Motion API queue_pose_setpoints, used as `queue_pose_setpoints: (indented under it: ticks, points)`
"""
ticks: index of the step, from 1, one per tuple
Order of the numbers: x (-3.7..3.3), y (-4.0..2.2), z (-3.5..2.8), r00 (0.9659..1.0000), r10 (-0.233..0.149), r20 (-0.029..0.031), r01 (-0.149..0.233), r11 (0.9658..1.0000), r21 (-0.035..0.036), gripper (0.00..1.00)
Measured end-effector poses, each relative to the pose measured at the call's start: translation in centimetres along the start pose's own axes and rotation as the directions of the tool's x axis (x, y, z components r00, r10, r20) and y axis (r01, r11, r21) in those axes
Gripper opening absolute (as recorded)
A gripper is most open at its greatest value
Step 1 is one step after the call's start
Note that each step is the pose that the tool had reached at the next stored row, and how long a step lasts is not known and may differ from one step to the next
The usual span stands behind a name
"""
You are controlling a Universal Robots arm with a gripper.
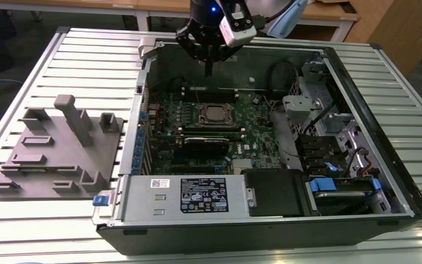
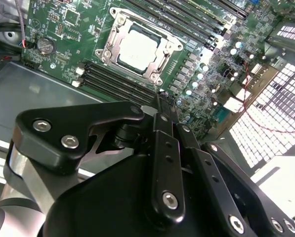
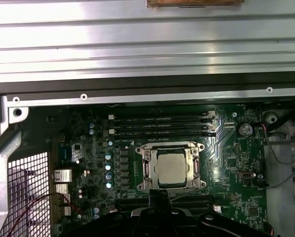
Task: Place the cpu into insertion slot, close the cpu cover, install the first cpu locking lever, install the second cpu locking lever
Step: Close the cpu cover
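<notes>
Grey moulded holder (image 1: pixel 57 148) of posts and blocks lies at the left on the slatted table (image 1: pixel 20 231). To its right is the open computer case (image 1: pixel 233 242), side panel off so that the green board (image 1: pixel 259 151) inside faces up. On the board the chip (image 1: pixel 215 113) sits in its socket (image 3: pixel 143 183), with the cover plate (image 2: pixel 112 47) folded down around it. The gripper (image 1: pixel 209 70) hangs over the board by the chip socket, jaws pressed together on nothing, probably because the chip is already seated. Drive bays (image 1: pixel 336 190) occupy the case's right end.
</notes>
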State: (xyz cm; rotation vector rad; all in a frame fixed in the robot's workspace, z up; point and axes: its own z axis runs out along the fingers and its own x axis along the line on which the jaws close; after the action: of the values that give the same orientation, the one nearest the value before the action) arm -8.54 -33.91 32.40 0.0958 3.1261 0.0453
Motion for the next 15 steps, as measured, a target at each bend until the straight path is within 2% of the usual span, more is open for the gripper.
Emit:
queue_pose_setpoints:
  ticks: [15]
  points:
    - [0.01, -0.02, 0.66, 1.0000, 0.000, 0.0000, 0.000, 1.0000, -0.0001, 0.10]
